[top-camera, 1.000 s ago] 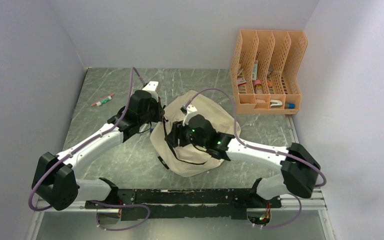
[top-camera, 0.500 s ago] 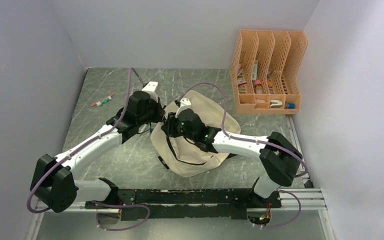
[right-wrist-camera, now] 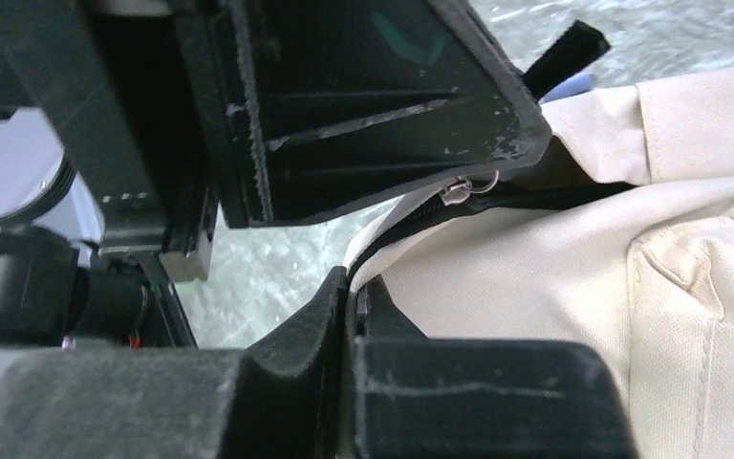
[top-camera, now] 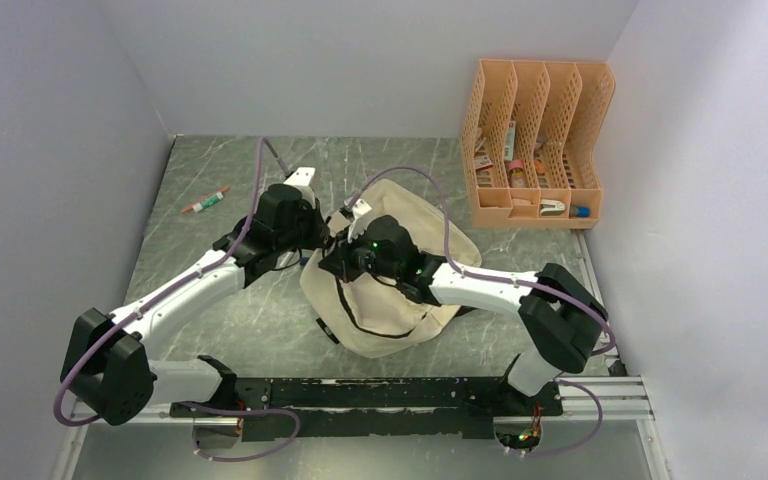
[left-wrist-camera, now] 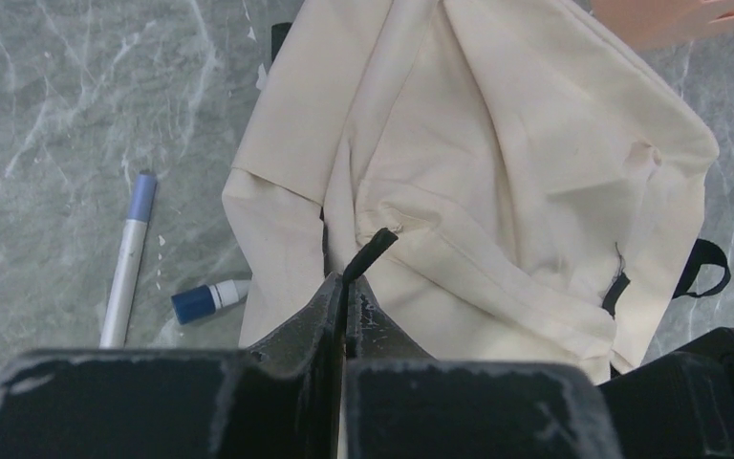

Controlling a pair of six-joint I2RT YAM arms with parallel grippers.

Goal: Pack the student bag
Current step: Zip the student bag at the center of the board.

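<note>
Student bag (top-camera: 392, 322) lies slumped at the middle of the tabletop (top-camera: 220, 330), between your two arms, cream side up, with a black zipper line curving across its near part. Your left jaws are closed, pinching a short black tab (left-wrist-camera: 373, 249) at the edge of the student bag; the tab's tip sticks up out of them in the left wrist view. Your right jaws are closed too, clamped on the bag's edge where the black zipper tape runs down between them. The metal zipper slider (right-wrist-camera: 459, 189) sits just above that grip. Both sets of jaws meet at the bag's far-left corner. Just beside the bag lie a silver pen (left-wrist-camera: 126, 273) with a blue cap and a small blue-capped tube (left-wrist-camera: 208, 298). A marker (top-camera: 205, 200) lies well apart at the far left. An orange file organizer (top-camera: 537, 140) stands in the far-right corner.
</note>
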